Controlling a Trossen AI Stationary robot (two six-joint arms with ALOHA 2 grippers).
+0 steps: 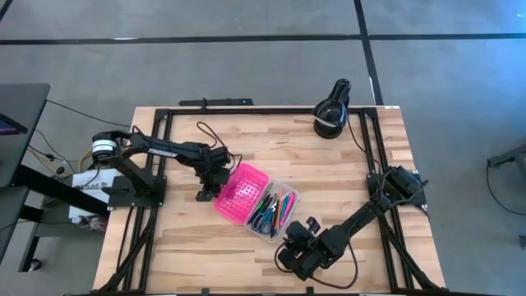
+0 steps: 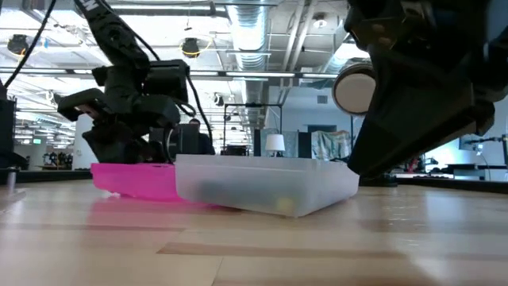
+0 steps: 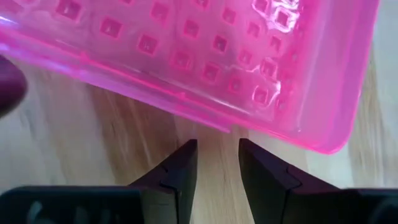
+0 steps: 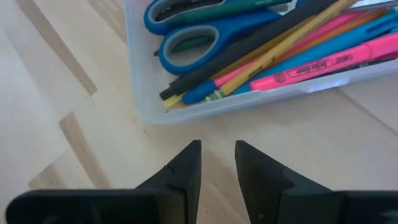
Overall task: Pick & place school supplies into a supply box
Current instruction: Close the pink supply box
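Observation:
The supply box lies open in the middle of the table. Its pink lid point(image 1: 241, 191) rests flat on the wood next to the clear base point(image 1: 283, 215). The school supplies point(image 4: 267, 46) lie inside the base: blue-handled scissors point(image 4: 186, 37), pink, yellow, blue and dark pens. My left gripper point(image 3: 217, 149) is open and slants down at the lid's left long edge point(image 3: 205, 121), with bare wood between its fingers. My right gripper point(image 4: 216, 149) is open just short of the base's right long wall, over bare table.
A black lamp point(image 1: 331, 111) stands at the table's far edge, right of the middle. Black frame rails point(image 1: 160, 148) run along the left, right and far sides. Bare wood lies left of the lid and along the near edge point(image 1: 205, 263).

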